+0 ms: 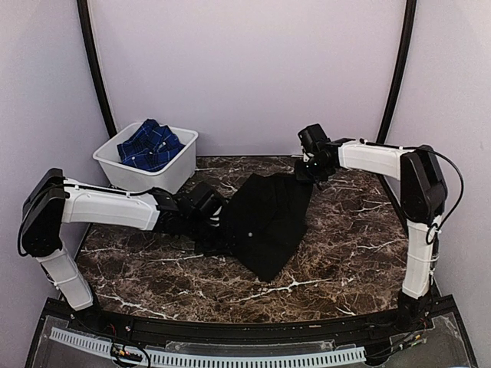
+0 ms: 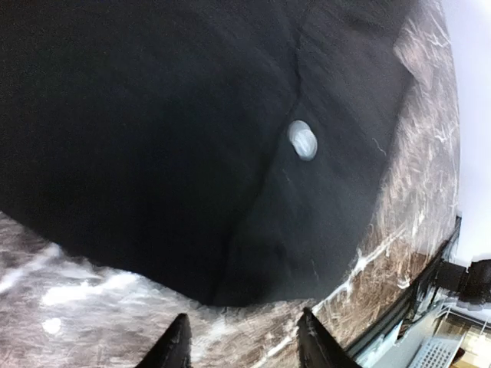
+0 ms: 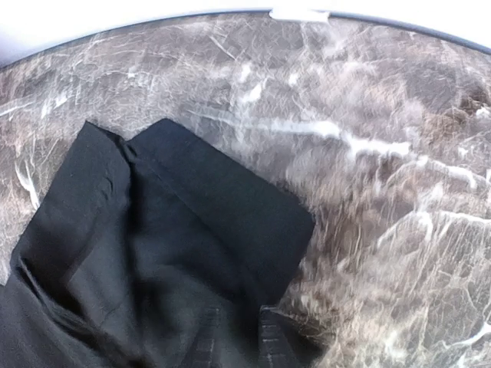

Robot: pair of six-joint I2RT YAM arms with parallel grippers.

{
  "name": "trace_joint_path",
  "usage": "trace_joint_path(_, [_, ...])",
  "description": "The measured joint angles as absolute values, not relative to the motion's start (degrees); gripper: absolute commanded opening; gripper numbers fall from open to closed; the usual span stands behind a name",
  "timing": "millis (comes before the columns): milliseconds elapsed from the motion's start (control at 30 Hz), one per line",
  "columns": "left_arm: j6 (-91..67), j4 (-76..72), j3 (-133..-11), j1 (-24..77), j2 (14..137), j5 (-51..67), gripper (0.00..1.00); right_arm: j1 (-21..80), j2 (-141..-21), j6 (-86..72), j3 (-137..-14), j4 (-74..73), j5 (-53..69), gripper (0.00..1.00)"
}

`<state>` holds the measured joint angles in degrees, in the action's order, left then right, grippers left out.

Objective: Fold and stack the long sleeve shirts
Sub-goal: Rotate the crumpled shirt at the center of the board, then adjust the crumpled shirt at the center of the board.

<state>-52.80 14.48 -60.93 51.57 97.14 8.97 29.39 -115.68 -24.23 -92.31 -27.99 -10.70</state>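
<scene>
The black shirt (image 1: 267,218) lies part-folded in the middle of the marble table, with a white button (image 2: 302,140) showing in the left wrist view. My left gripper (image 1: 220,228) is at the shirt's left edge; in its wrist view it (image 2: 245,343) is open and empty over bare marble, just short of the cloth's hem. My right gripper (image 1: 306,176) is at the shirt's far right corner; in its wrist view it (image 3: 238,339) is opening over black cloth (image 3: 176,230) near a folded corner. The blue checked shirt (image 1: 150,144) lies bunched in the white tub (image 1: 178,165).
The tub stands at the back left of the table. Grey walls and two black curved posts (image 1: 96,69) close in the back. A black rail (image 1: 230,330) runs along the table's near edge.
</scene>
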Motion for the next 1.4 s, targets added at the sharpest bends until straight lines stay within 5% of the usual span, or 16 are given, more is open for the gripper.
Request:
trace_joint_path(67, [-52.31,14.98,-62.65,53.54,97.8,9.13,0.66,28.75,-116.92,-23.4,-95.09,-28.4,-11.22,0.56])
trace_joint_path(200, [-51.13,17.1,-64.45,54.28,96.49,7.25,0.69,29.89,-115.87,-21.26,-94.06,-29.36,-11.57,0.65])
trace_joint_path(500, [-43.22,22.72,-72.95,48.58,96.82,1.37,0.69,32.97,-104.84,-22.39,-75.2,-27.97,-9.87,0.6])
trace_joint_path(933, [-25.5,19.88,-102.52,38.79,127.39,-0.49,0.68,30.96,-102.52,-29.54,-60.84,-18.83,-0.69,0.53])
trace_joint_path(1133, [-23.27,20.1,-110.48,38.5,135.09,1.85,0.54,30.59,-102.52,-31.86,-59.51,-15.57,2.17,0.43])
trace_joint_path(1233, [-23.16,20.21,-112.57,38.5,136.2,2.85,0.3,30.59,-102.52,-32.49,-58.98,-14.37,3.18,0.32])
trace_joint_path(1400, [-22.96,20.51,-114.8,38.5,136.2,3.99,0.11,30.59,-102.45,-32.95,-58.89,-13.82,3.66,0.07])
